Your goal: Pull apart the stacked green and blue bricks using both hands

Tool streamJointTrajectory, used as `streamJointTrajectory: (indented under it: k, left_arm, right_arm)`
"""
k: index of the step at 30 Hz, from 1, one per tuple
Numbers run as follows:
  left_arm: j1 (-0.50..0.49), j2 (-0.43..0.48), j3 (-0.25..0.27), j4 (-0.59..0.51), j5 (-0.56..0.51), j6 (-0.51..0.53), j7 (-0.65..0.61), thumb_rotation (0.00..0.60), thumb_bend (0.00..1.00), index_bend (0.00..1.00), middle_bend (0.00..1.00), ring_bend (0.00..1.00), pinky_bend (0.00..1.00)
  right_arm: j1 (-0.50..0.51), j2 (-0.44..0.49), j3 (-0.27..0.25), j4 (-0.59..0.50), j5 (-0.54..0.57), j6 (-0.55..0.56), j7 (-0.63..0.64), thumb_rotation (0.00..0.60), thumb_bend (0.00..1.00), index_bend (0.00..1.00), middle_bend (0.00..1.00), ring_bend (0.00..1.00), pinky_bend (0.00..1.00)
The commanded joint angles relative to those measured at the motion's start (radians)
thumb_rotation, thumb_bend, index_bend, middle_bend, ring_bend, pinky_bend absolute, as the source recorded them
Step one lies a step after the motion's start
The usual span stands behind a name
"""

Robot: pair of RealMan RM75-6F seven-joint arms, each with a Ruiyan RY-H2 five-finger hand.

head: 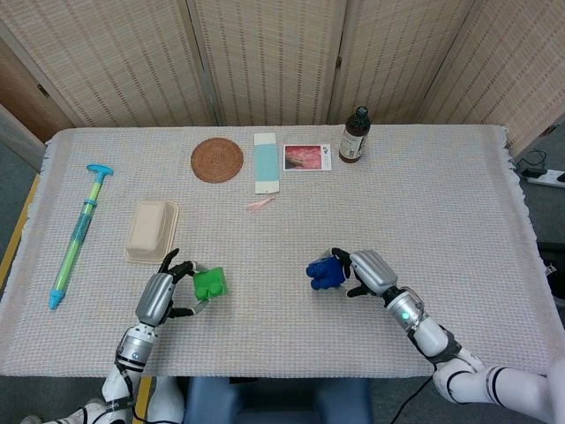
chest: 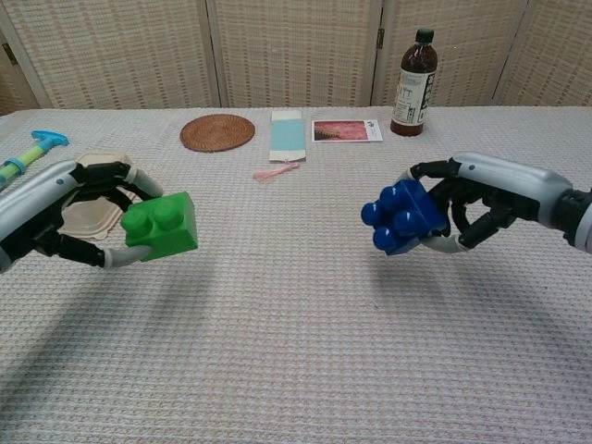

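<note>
— Bricks were already apart, were they?

— They were. At the far left of the desk [head: 459,221] lay a blue and green pump toy [head: 77,233], and just right of it a cream lidded container [head: 153,230]. In front of that container the left hand [head: 161,296] held the green brick [head: 209,283], fingers curled around its left side, studs pointing back toward the hand. In the chest view the same left hand [chest: 79,211] kept the green brick [chest: 161,223] lifted above the cloth, with a shadow under it.

— And the middle of the desk?

— Toward the back sat a round woven coaster [head: 217,160], then a pale blue card [head: 266,162] lying lengthwise, with a small pink scrap [head: 259,204] in front of it. Next came a photo card [head: 307,157] and a dark brown bottle [head: 354,135], upright beside it.

— The blue one?

— The blue brick [head: 325,271] was well apart from the green, right of centre near the front. The right hand [head: 369,271] gripped it from the right, fingers wrapped over its top and bottom. From the chest view, the blue brick [chest: 402,216] hung clear of the desk in the right hand [chest: 476,196], studs facing left toward the green one.
</note>
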Motion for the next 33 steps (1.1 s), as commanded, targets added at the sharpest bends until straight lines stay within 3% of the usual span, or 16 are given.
streamJointTrajectory:
  k: [1,7,10,12,13,16,17,18,20,23,28,33]
  left_arm:
    - [0.009,-0.02,0.01,0.044,0.003,-0.006,-0.029,0.6,0.42,0.78,0.88,0.39,0.0]
    - [0.015,-0.034,0.015,0.092,0.009,-0.016,-0.077,0.6,0.42,0.78,0.88,0.39,0.0]
    - [0.013,-0.037,0.012,0.104,0.005,-0.03,-0.103,0.6,0.42,0.77,0.88,0.38,0.0]
    - [0.006,-0.031,0.017,0.11,0.013,-0.046,-0.119,0.6,0.42,0.72,0.84,0.34,0.0]
    - [0.001,-0.025,0.024,0.111,0.022,-0.056,-0.127,0.6,0.42,0.66,0.78,0.3,0.0]
    - [-0.014,0.003,0.044,0.104,0.035,-0.101,-0.141,0.6,0.42,0.42,0.46,0.13,0.0]
    - [-0.018,0.011,0.048,0.1,0.038,-0.11,-0.143,0.6,0.41,0.36,0.38,0.08,0.0]
    - [-0.022,0.018,0.051,0.096,0.039,-0.121,-0.142,0.6,0.41,0.3,0.3,0.03,0.0]
    - [-0.027,0.03,0.057,0.089,0.043,-0.136,-0.144,0.6,0.39,0.21,0.17,0.0,0.0]
    - [-0.034,0.043,0.064,0.078,0.05,-0.151,-0.142,0.6,0.36,0.14,0.03,0.0,0.0]
    - [-0.044,0.054,0.059,0.072,0.06,-0.152,-0.121,0.6,0.34,0.11,0.0,0.0,0.0]
    - [-0.048,0.077,0.078,0.091,0.121,-0.106,-0.025,0.6,0.29,0.09,0.0,0.0,0.0]
  right_arm:
    - [-0.013,0.033,-0.011,-0.038,0.033,-0.028,-0.069,0.6,0.41,0.78,0.65,0.57,0.63]
    - [-0.032,0.045,-0.014,-0.053,0.052,-0.026,-0.126,0.6,0.41,0.78,0.65,0.57,0.63]
    - [-0.032,0.059,-0.014,-0.073,0.055,-0.04,-0.119,0.6,0.41,0.74,0.59,0.54,0.63]
    - [-0.027,0.078,-0.015,-0.093,0.048,-0.053,-0.113,0.6,0.41,0.63,0.53,0.49,0.62]
    - [-0.025,0.088,-0.015,-0.103,0.048,-0.06,-0.113,0.6,0.41,0.53,0.47,0.46,0.59]
    - [0.001,0.144,-0.028,-0.15,0.051,-0.135,-0.111,0.6,0.41,0.17,0.27,0.33,0.52]
    - [0.009,0.162,-0.029,-0.164,0.058,-0.159,-0.114,0.6,0.41,0.05,0.16,0.25,0.47]
    - [0.018,0.181,-0.029,-0.179,0.067,-0.182,-0.12,0.6,0.41,0.0,0.08,0.19,0.43]
    - [0.027,0.206,-0.028,-0.198,0.082,-0.209,-0.132,0.6,0.41,0.0,0.01,0.1,0.36]
    - [0.035,0.235,-0.028,-0.224,0.098,-0.232,-0.155,0.6,0.41,0.0,0.0,0.02,0.26]
    - [0.033,0.271,-0.024,-0.261,0.099,-0.228,-0.17,0.6,0.41,0.0,0.0,0.0,0.2]
    - [-0.023,0.336,-0.04,-0.299,-0.001,-0.08,-0.226,0.6,0.41,0.0,0.0,0.0,0.17]
